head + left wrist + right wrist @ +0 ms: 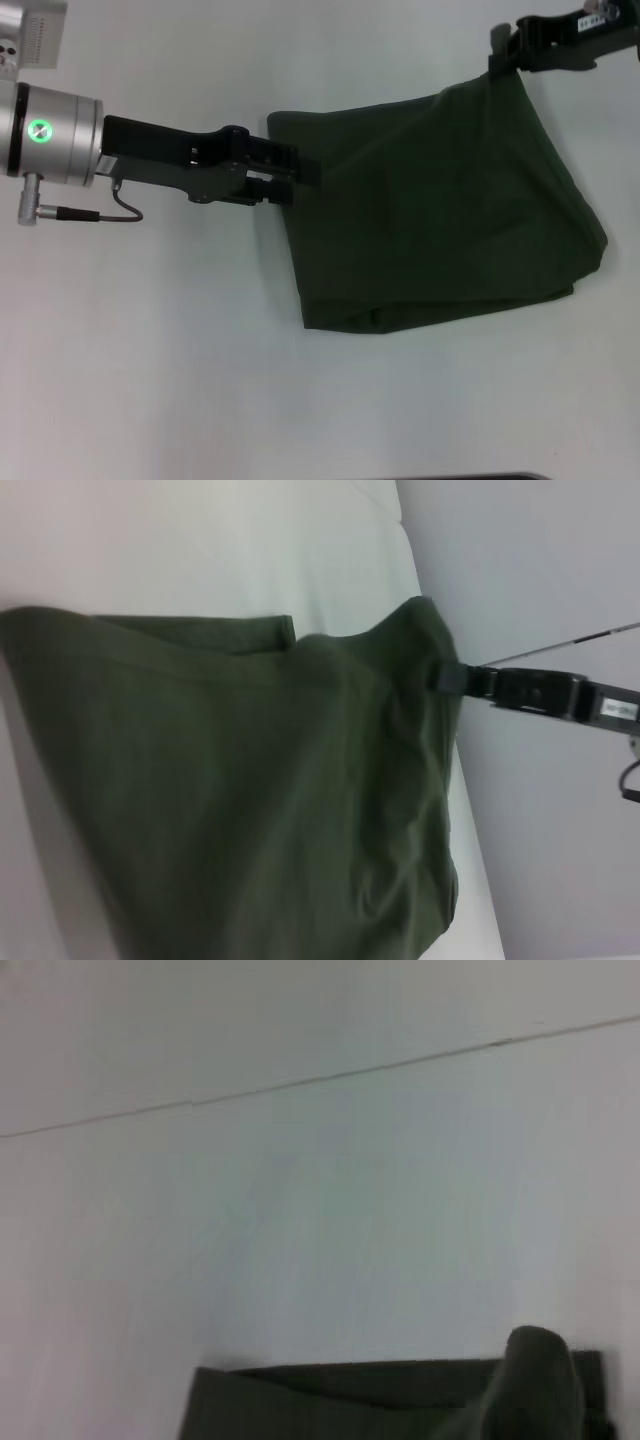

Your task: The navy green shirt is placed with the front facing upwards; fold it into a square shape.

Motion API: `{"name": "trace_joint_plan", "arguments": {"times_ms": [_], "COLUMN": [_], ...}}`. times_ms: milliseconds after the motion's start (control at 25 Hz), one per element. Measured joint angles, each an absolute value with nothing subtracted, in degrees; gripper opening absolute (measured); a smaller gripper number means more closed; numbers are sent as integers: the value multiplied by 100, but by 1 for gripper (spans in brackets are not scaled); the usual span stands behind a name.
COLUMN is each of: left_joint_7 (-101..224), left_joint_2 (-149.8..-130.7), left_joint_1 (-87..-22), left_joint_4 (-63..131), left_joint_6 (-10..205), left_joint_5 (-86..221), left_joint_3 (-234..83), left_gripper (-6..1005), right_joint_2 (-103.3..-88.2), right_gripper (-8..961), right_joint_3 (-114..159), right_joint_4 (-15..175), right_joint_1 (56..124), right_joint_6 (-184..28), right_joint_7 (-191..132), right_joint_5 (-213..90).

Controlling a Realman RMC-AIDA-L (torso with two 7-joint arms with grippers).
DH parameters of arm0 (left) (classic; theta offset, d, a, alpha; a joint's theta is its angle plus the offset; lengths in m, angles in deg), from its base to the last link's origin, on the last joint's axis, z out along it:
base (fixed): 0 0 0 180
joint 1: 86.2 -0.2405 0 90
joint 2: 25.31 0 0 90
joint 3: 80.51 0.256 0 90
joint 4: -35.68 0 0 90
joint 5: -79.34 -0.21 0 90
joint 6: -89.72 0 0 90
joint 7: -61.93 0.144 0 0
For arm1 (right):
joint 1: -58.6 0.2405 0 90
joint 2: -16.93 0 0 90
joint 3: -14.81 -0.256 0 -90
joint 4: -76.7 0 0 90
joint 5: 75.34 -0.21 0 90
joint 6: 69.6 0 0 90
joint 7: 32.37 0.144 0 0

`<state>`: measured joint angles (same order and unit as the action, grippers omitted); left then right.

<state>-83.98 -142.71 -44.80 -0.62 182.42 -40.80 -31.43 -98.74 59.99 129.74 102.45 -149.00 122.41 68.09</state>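
Observation:
The navy green shirt (430, 220) lies folded on the white table (150, 350) with plain green cloth facing up and no lettering showing. My left gripper (300, 172) reaches in from the left and is part open at the shirt's upper left edge. My right gripper (505, 60) at the far right is shut on the upper right corner, which is pulled up into a peak. The left wrist view shows the shirt (250, 800) spread wide with the right gripper (455, 677) pinching its far corner. In the right wrist view only a strip of the shirt (350, 1400) shows.
White table surrounds the shirt on the left and front. A dark strip (500, 477) marks the table's near edge. In the left wrist view the table edge (425, 620) runs beside the held corner, with grey floor beyond. A thin seam (320, 1078) crosses the surface in the right wrist view.

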Motion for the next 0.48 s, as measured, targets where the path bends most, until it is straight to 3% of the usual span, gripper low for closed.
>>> {"name": "trace_joint_plan", "arguments": {"times_ms": [240, 480], "left_joint_7": [-8402, -8404], "left_joint_2": [-14263, -14231], "left_joint_1": [-4458, -4472], "left_joint_4": [-62, -62], "left_joint_6": [18247, 18230], "left_joint_5": [-4080, -4049], "left_joint_3": [-3153, -3171], "left_gripper": [581, 582], "right_joint_2": [-9849, -9608], "right_gripper": [13, 32], "right_joint_3": [5999, 5994], "right_joint_4": [13002, 12251], "right_joint_1": [10216, 10214], "right_joint_6": [-14944, -14780], "right_joint_7": [12184, 12222], "right_joint_5": [6793, 6826]}}
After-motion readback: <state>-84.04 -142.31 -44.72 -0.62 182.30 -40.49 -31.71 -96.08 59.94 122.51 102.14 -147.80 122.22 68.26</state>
